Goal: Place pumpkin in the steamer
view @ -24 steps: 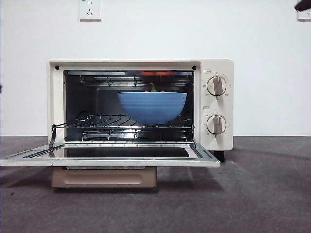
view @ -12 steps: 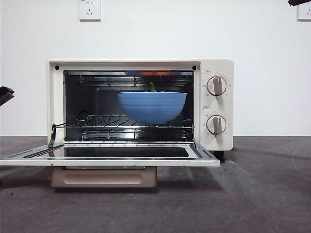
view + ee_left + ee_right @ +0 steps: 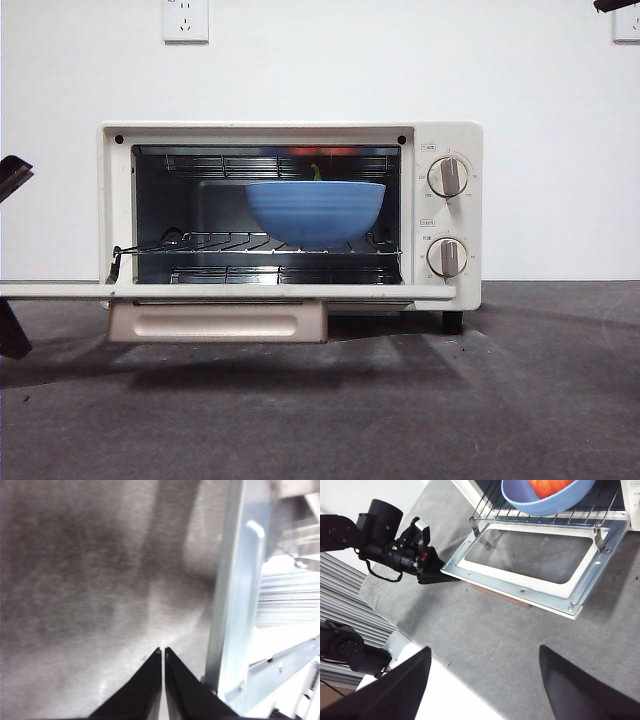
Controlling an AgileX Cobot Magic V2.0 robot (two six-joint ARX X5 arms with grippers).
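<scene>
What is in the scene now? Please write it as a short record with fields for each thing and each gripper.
steamer: cream-white boxy oven, door open and level
bowl: ribbed blue bowl on the wire rack inside the steamer
pumpkin: glossy orange pumpkin in the bowl, green stem just above the rim
left gripper: jaws shut, tip under the door's outer corner
right gripper: jaws open, holding nothing, high above the table
</scene>
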